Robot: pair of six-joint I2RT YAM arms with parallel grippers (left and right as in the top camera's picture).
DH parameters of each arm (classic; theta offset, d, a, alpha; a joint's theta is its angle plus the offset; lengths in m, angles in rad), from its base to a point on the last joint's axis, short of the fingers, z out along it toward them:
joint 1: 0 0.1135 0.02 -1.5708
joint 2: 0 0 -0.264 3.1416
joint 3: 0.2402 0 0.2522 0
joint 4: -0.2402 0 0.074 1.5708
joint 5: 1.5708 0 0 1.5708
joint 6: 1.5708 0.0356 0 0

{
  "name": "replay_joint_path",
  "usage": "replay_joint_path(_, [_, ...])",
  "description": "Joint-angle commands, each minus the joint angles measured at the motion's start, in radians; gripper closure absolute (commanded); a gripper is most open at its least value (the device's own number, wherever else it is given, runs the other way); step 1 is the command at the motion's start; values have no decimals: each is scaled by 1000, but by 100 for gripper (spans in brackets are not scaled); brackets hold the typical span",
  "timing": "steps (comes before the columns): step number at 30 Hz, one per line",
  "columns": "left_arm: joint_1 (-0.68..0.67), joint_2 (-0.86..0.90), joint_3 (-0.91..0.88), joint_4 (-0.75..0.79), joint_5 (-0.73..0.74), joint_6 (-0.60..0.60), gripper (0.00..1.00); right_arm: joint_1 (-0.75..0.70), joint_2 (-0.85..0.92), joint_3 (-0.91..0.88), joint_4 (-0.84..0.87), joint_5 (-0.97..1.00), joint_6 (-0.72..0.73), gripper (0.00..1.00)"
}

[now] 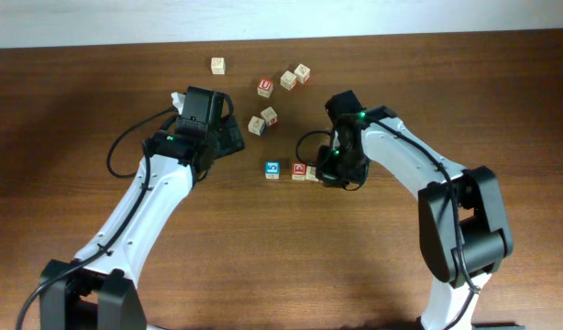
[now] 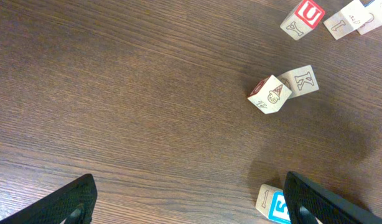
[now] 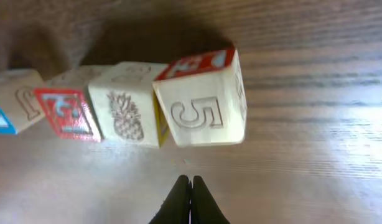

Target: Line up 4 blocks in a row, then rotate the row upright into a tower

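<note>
From overhead, the right gripper (image 1: 329, 174) is pressed together, pinching nothing, at the far end of a short row that starts at the blue block (image 1: 272, 170) and runs through the red block (image 1: 299, 170). The other blocks (image 1: 270, 115) lie scattered beyond the blue block toward the table's (image 1: 98, 110) far edge. Which of them count as already turned cannot be told, so I judge the task mid-way at best.

In the left wrist view, the left gripper (image 2: 190, 180) is spread wide and empty, with the blue block (image 2: 275, 205) just beside one finger.

In the right wrist view, the shut fingers (image 3: 191, 196) hang just short of the numbered block (image 3: 203, 102), last in line from the blue block (image 3: 20, 102). It sits skewed against the pineapple block (image 3: 125, 118), its "5" facing the camera. Being a cube, it has no long axis.
</note>
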Motion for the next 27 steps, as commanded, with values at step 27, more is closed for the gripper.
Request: replay_joint_path(27, [2,7,-6,-9,46,2,6,-30,120,79,31,13,-134,95])
